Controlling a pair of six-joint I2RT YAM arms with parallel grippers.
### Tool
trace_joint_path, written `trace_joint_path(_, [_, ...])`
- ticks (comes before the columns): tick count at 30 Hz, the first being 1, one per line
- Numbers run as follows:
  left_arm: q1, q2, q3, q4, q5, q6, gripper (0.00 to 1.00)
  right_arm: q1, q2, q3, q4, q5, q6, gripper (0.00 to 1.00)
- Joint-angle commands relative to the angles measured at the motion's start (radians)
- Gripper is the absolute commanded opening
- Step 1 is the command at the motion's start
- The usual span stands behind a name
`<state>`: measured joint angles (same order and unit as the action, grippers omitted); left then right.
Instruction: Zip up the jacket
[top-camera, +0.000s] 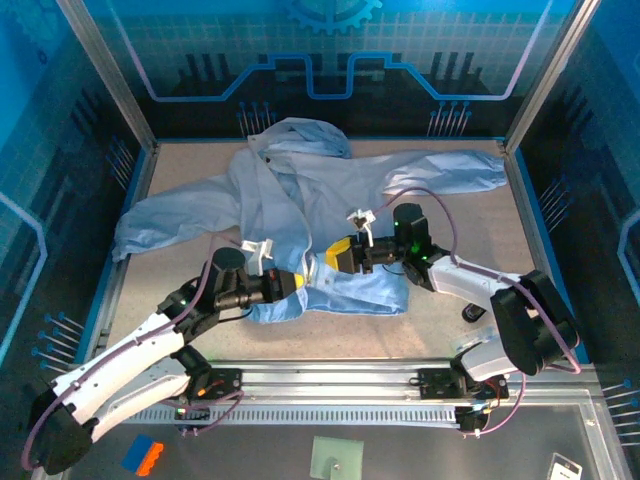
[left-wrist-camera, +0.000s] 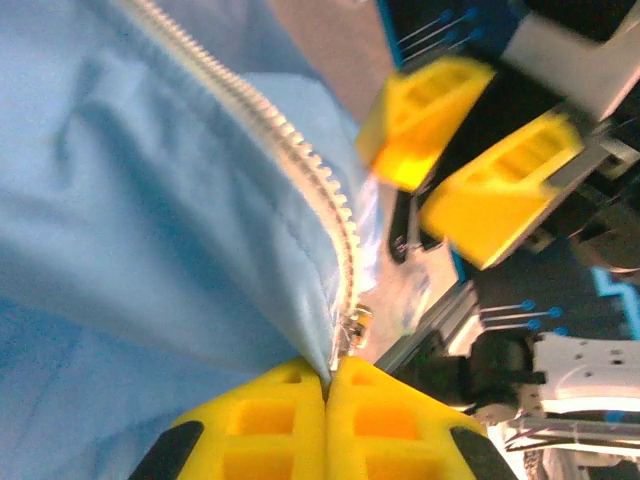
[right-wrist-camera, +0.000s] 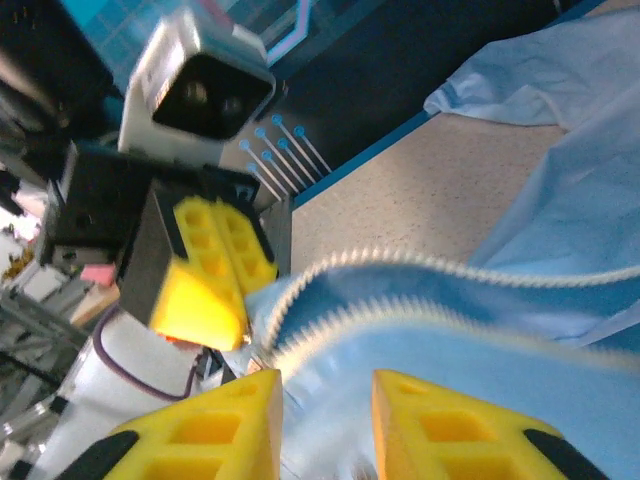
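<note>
The jacket (top-camera: 330, 190) lies spread out on the table (top-camera: 340, 335), and my left gripper (left-wrist-camera: 327, 378) is pinched shut on its bottom edge, right by the low end of the zipper (left-wrist-camera: 300, 160). My right gripper (right-wrist-camera: 325, 400) hangs close by with its fingers (right-wrist-camera: 440, 430) apart, holding nothing. I think the cloth is thin, light and floppy, so I should pull the hem tight and grab the small metal piece (left-wrist-camera: 355, 325), not loose cloth.

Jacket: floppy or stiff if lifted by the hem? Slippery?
Probably floppy: the jacket lies creased and bunched on the table, so it would likely drape rather than hold shape. Likely light, since the fabric looks thin. The left fingers pinch it beside the zipper; the smooth-looking cloth may slip out.
</note>
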<state>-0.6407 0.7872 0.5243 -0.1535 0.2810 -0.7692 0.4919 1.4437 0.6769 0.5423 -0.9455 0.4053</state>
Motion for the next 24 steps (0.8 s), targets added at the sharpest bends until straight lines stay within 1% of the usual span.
trace_joint_path(1, [-0.005, 0.028, 0.09, -0.182, 0.003, 0.056, 0.0, -0.012, -0.048, -0.015, -0.034, 0.038, -0.037, 0.41])
trace_joint_path(4, [-0.005, 0.078, 0.161, -0.286, 0.003, 0.081, 0.0, -0.011, -0.13, -0.013, -0.197, 0.109, -0.124, 0.44])
trace_joint_path(7, [-0.004, 0.126, 0.227, -0.371, 0.006, 0.1, 0.0, 0.011, -0.236, 0.004, -0.413, 0.25, -0.241, 0.44])
trace_joint_path(9, [-0.004, 0.153, 0.268, -0.416, 0.006, 0.11, 0.0, 0.062, -0.303, 0.015, -0.529, 0.39, -0.321, 0.44])
trace_joint_path(11, [-0.005, 0.182, 0.304, -0.455, 0.006, 0.118, 0.0, 0.148, -0.354, 0.024, -0.604, 0.527, -0.4, 0.43])
trace_joint_path(13, [-0.005, 0.21, 0.34, -0.49, 0.008, 0.125, 0.0, 0.237, -0.381, 0.024, -0.629, 0.639, -0.443, 0.42])
trace_joint_path(14, [-0.005, 0.224, 0.358, -0.504, 0.01, 0.126, 0.0, 0.276, -0.384, 0.021, -0.618, 0.674, -0.445, 0.41])
trace_joint_path(18, [-0.006, 0.254, 0.401, -0.529, 0.024, 0.118, 0.0, 0.386, -0.348, -0.004, -0.512, 0.736, -0.426, 0.4])
trace_joint_path(21, [-0.006, 0.262, 0.419, -0.54, 0.026, 0.11, 0.0, 0.436, -0.291, 0.006, -0.471, 0.775, -0.436, 0.43])
trace_joint_path(24, [-0.007, 0.264, 0.434, -0.562, 0.022, 0.104, 0.0, 0.47, -0.24, 0.032, -0.455, 0.793, -0.444, 0.44])
